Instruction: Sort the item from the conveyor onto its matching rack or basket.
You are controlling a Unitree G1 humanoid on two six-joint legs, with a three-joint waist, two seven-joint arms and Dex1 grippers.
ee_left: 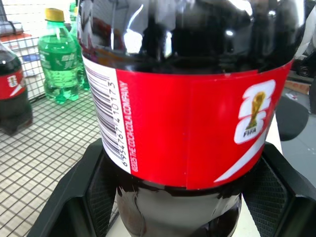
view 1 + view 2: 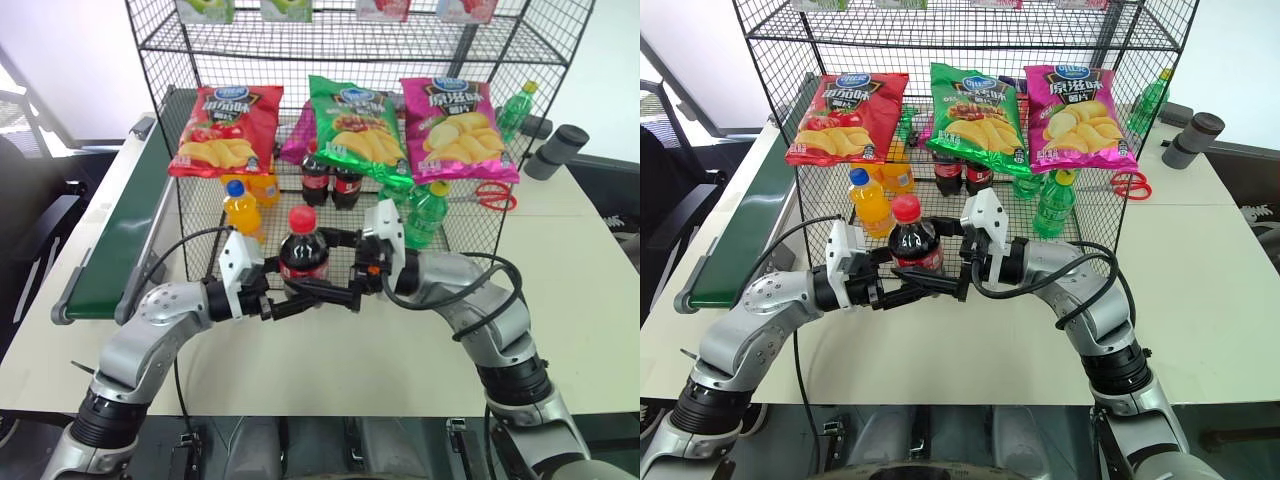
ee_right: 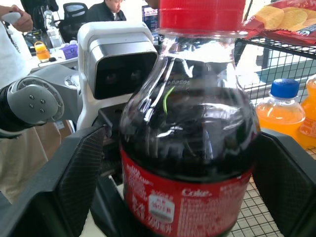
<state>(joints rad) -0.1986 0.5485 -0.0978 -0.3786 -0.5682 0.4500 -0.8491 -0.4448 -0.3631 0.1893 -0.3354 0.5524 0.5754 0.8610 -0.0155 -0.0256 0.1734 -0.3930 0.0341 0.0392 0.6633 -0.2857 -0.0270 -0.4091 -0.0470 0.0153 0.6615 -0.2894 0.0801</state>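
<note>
Cola bottle [image 2: 304,255]: it is held upright in the air between the two arms, just in front of the black wire rack [image 2: 170,140], above the white table [image 2: 590,300]; the red cap is up.
Left gripper [image 2: 292,298]: its fingers are pressed onto the lower body of the bottle, under the red label, as is seen in the left wrist view.
Right gripper [image 2: 322,268]: its fingers stand on both sides of the bottle at label height; in the right wrist view a small gap is seen at each pad, so whether a grip is made cannot be told.
Conveyor [image 2: 120,240]: the green belt lies at the robot's left, well apart from the bottle.
Rack floor: two colas [image 2: 330,182], two orange-drink bottles [image 2: 241,210] and two green bottles [image 2: 428,212] are standing there; chip bags [image 2: 225,128] are hung above them.
Risk 1: if the left fingers are released before the right ones are firmly pressed, the bottle may be dropped on the table edge.
Risk 2: the smooth round body may slip or tilt when pinched off centre.
Risk 3: while the bottle is carried in, the front orange-drink bottle may be knocked, because it stands just behind.
</note>
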